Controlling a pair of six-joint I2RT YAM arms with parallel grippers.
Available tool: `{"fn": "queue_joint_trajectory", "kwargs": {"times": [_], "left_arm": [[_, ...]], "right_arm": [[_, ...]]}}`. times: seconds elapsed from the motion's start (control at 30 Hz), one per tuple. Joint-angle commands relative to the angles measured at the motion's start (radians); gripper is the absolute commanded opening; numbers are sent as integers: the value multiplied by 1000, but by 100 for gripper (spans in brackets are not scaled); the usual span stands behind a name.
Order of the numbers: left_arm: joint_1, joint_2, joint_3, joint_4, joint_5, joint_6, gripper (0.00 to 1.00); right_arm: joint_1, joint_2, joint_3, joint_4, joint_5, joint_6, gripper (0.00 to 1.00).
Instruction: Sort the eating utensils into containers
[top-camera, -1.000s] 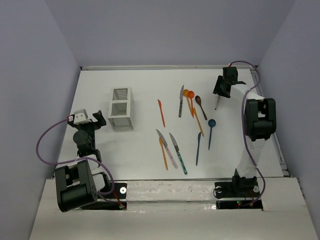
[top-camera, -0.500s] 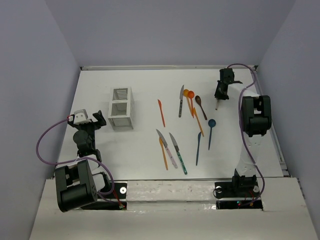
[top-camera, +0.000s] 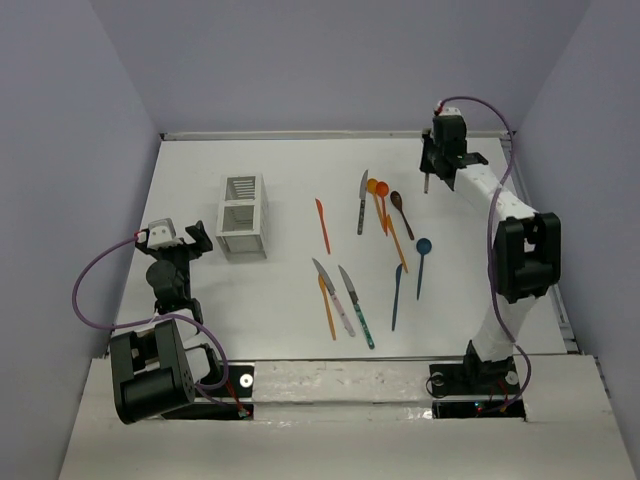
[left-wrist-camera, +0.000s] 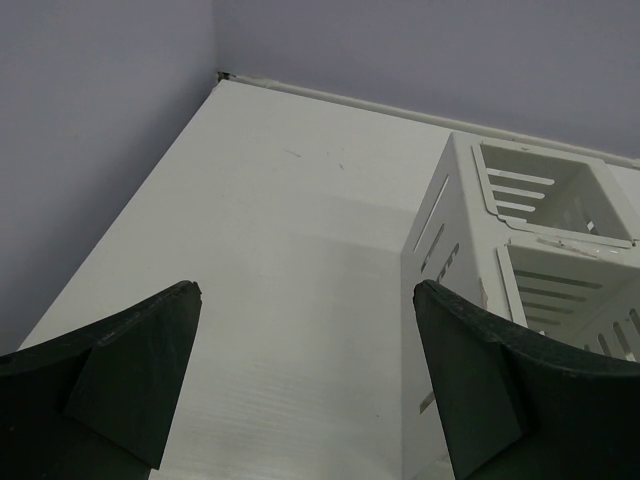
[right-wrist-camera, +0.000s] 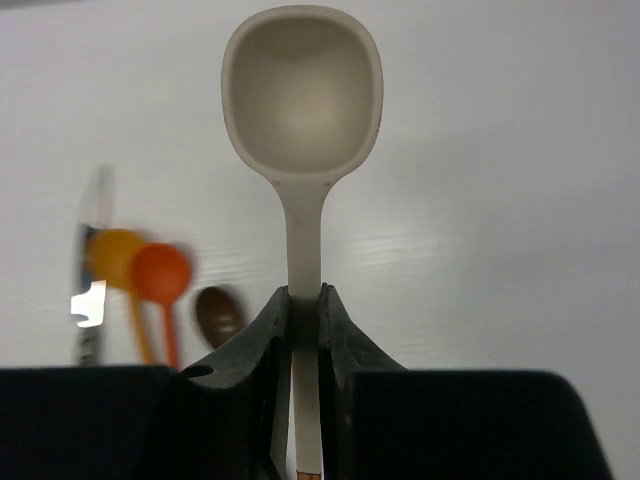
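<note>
Jaws of the right gripper (right-wrist-camera: 305, 305), upper right in the top view, clamp the beige spoon (right-wrist-camera: 302, 90); left gripper (left-wrist-camera: 305, 300) stands apart beside the caddy (left-wrist-camera: 450, 230).

2 arms in view: the left arm (top-camera: 168, 280) is black and white, capped by a white camera block (top-camera: 160, 236); the right arm (top-camera: 492, 318) mixes white links with black joints (top-camera: 523, 257). A purple cable (top-camera: 85, 290) on each. The left gripper (left-wrist-camera: 306, 288) shows black wedge-shaped fingers (left-wrist-camera: 110, 380).
</note>
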Motion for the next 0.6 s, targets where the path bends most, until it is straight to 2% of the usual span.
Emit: {"fn": "queue_joint_trajectory", "kwargs": {"times": [0.0, 0.07, 0.1, 0.13, 0.17, 0.23, 0.3, 0.33, 0.43, 0.57], "left_arm": [[7, -7, 11, 125, 3, 19, 99], [7, -7, 11, 125, 1, 18, 99], [7, -7, 11, 125, -2, 18, 99], [7, -9, 8, 127, -5, 16, 99], [7, -9, 8, 128, -5, 15, 99], [7, -12, 5, 128, -11, 13, 99], [9, -12, 5, 130, -12, 12, 99], [7, -12, 5, 128, -12, 12, 99], [9, -9, 10, 125, -15, 10, 99], [9, -6, 13, 119, -15, 9, 99]], "right_arm": [[266, -293, -27, 431, -115, -189, 0], [410, -310, -6, 577, -164, -247, 0], [411, -299, 11, 625, -187, -268, 0], [495, -281, 31, 671, -260, -289, 0], [530, -227, 75, 767, -296, -315, 0], [612, -149, 148, 844, -379, -320, 0], [649, 7, 263, 857, -434, -315, 0], [664, 63, 390, 852, -486, -317, 0], [701, 270, 608, 858, -540, -320, 0], [713, 475, 793, 881, -540, -274, 0]]}}
